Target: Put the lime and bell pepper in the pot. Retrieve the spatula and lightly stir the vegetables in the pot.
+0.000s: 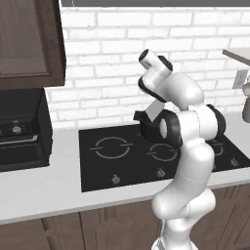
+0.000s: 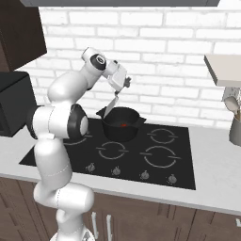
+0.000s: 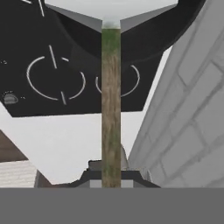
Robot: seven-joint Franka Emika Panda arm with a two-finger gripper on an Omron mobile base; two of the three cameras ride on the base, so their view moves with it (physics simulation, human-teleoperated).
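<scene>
While arm bends over pot (image 2: 120, 124), tool (image 2: 117, 92) grips spatula (image 2: 109, 107), head angled down.

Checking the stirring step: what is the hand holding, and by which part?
The hand holds the spatula by the far end of its handle, with the flat head reaching down toward the pot.
</scene>
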